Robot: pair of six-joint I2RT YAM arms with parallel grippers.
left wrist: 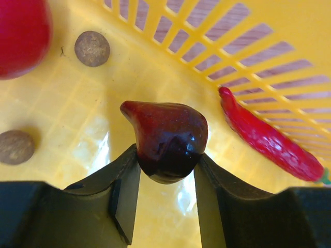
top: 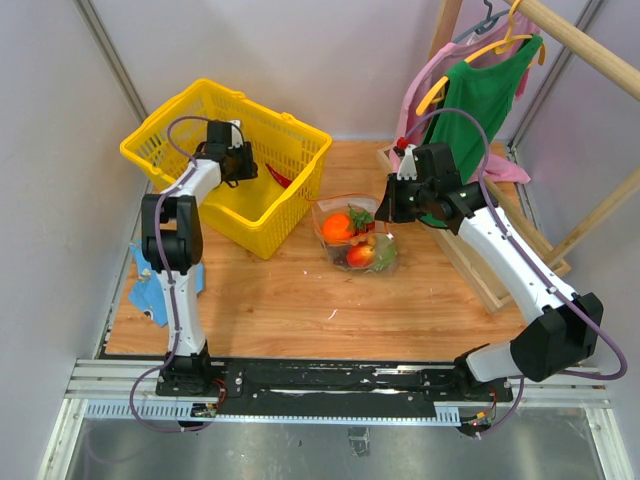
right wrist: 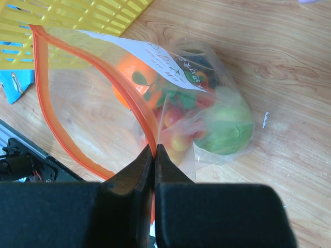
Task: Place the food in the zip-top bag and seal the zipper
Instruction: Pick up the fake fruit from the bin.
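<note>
— Just right of the yellow basket (top: 190,110), on the wooden table (top: 280,310), what lies there?
— The zip-top bag (top: 352,238), its mouth held open, with the orange (top: 337,227) and a red round fruit (top: 360,256) showing inside.
— Does the right wrist view add anything?
— Yes. It shows the zipper (right wrist: 44,103) as 2 red-orange strips spread apart, meeting at the end nearest the basket. It also shows a white label and the light-green ball (right wrist: 225,121) at the bag's end far from the basket. Overhead, that ball is only a green blur.
— And the jaws on that side?
— The right gripper (right wrist: 154,151) is pinched tight on 1 zipper strip, at the rim away from the basket. The food lies beyond the fingertips, inside the bag.
— What of the other arm?
— Overhead, the left gripper (top: 238,165) reaches down inside the basket and its jaws cannot be made out. Its wrist view shows them clamped on a glossy dark red fruit (left wrist: 165,134), held between the 2 fingers with the basket floor behind it.
— Anything else in the basket?
— 1 red chili (left wrist: 269,139) along the wall and 2 brown round pieces (left wrist: 92,48) on the floor.
</note>
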